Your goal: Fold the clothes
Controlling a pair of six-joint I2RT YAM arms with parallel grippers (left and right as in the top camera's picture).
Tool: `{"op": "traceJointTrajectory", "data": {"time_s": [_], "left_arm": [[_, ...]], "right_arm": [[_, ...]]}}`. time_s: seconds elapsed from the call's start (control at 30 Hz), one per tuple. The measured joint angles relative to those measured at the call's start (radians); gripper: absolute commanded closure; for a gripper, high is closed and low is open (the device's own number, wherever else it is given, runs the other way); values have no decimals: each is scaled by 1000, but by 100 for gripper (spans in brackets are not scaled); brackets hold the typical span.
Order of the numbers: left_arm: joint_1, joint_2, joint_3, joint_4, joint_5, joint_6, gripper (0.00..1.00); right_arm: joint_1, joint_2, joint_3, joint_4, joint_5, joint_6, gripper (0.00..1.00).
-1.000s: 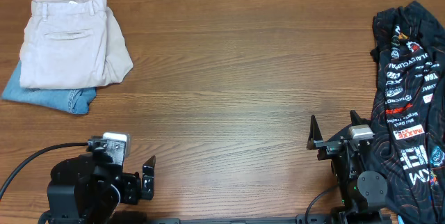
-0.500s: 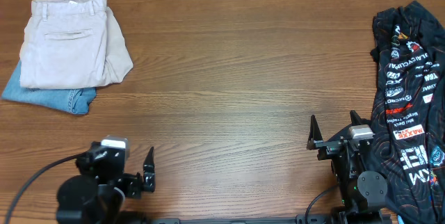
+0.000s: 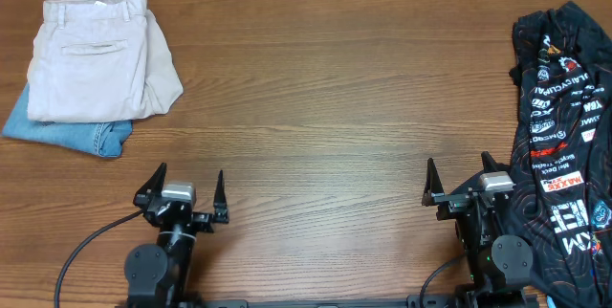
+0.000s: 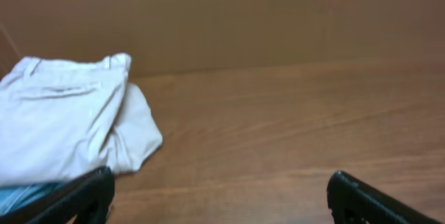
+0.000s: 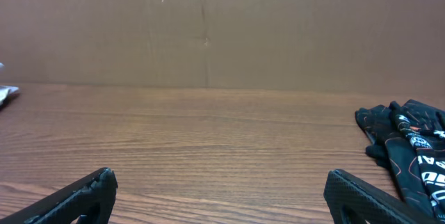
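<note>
— So, nearest first: anything in the left gripper (image 3: 190, 172)?
— Nothing. Spread as wide as can be, tips pointing away across the table (image 3: 325, 98). Only bare wood between the fingers (image 4: 76, 197) in the wrist view.
— And the right gripper (image 3: 458, 165)?
— Same again: wide open, gripping nothing, parked at the near edge, well apart from the left one. Near the jersey (image 3: 564, 126), though, with the arm's base right by the cloth; touching or not, impossible to tell from overhead.
— Lying how, that jersey?
— Crumpled, unfolded, black with printed logos, stretched along the right edge from near to far. Visible too at the right of the right wrist view, past the fingers (image 5: 368, 197).
— Further out on the left?
— Far left corner: beige shorts (image 3: 91, 59), folded, waistband toward the far edge, slit back pocket facing up. Stacked on denim shorts (image 3: 67, 136), light blue, peeking out underneath along the near and left sides.
— Close to either gripper?
— No. Well apart from both. Ahead and to the left of the left gripper, filling the left of its wrist view, with a strip of blue showing in the bottom left corner.
— Beyond the table?
— Plain brown backdrop (image 5: 278, 29), upright along the far edge, with a vertical seam in the right wrist view.
</note>
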Motion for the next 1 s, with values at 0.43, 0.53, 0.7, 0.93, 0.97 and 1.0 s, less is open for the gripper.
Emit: {"op": "traceJointTrajectory", "data": {"time_s": [0.43,0.53,0.7,0.93,0.97,1.0], "left_arm": [[0,-1,-88,103,-4,0,0],[1,-1,-88,105,-4,0,0],[1,-1,-88,106,-4,0,0],[1,-1,-88,106,-4,0,0],[1,-1,-88,105,-4,0,0],[1,-1,-88,105,-4,0,0]], "right_arm": [[0,0,0,0,0,0,0],[0,0,0,0,0,0,0],[0,0,0,0,0,-1,0],[0,0,0,0,0,0,0],[0,0,0,0,0,0,0],[0,0,0,0,0,-1,0]]}}
